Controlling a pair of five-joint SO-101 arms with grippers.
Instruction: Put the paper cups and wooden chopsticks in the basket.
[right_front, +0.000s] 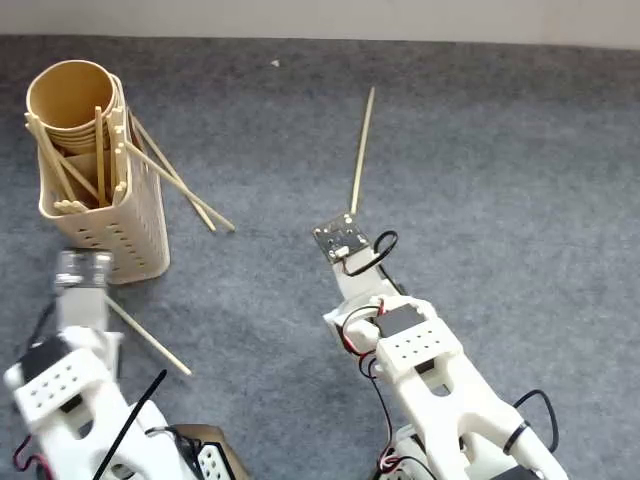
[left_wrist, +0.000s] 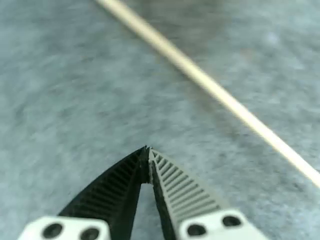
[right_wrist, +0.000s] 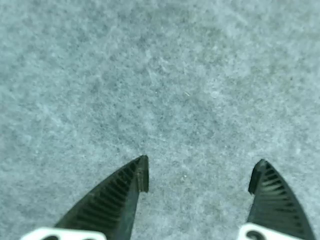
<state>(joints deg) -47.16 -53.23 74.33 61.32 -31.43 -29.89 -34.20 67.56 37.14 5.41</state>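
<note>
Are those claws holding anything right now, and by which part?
Nothing is held. The left gripper is shut on nothing, with a chopstick lying loose on the carpet beyond it; the right gripper is open above carpet.

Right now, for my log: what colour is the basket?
The basket is cream; the high view shows it best.

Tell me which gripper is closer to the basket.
Left. The left gripper, shut, sits just beside the base of the basket, with a loose chopstick next to it. The right gripper, open, is over bare carpet well off to the side.
</note>
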